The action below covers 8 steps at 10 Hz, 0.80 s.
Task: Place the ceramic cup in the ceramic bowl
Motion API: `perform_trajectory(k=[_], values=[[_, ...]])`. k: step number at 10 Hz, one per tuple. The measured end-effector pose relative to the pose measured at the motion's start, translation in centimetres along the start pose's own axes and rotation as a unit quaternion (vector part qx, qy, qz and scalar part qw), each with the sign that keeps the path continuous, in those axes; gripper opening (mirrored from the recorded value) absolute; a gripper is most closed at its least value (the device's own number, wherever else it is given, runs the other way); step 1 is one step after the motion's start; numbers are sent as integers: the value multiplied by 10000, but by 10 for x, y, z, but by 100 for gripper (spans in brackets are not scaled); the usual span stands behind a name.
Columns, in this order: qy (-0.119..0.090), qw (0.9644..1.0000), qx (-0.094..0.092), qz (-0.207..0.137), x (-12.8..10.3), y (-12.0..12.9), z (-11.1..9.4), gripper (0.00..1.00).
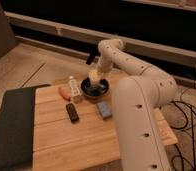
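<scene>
Hanging over the bowl (95, 88), the gripper is seen.

Camera view: the bowl is set on the wooden table (86, 142) (far side), just beside a clear bottle (72, 86); a blue-grey block (104, 109) lies near it.

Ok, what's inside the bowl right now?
The cup sits roughly in the middle of the bowl, under the gripper. Part of the bowl's floor shows bare and dark. Whether the cup rests on the floor is hidden by the rim and the arm.
</scene>
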Motion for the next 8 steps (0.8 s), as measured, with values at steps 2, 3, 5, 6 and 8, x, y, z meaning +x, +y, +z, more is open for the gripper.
perform_trajectory(k=[2, 3, 5, 6, 8], values=[[83, 10000, -54, 3, 3, -1, 8, 73], [123, 9999, -66, 4, 4, -2, 11, 74], [192, 9998, -78, -8, 7, -1, 17, 74], [215, 9997, -82, -14, 8, 0, 19, 74], [232, 9997, -92, -24, 9, 1, 20, 74]])
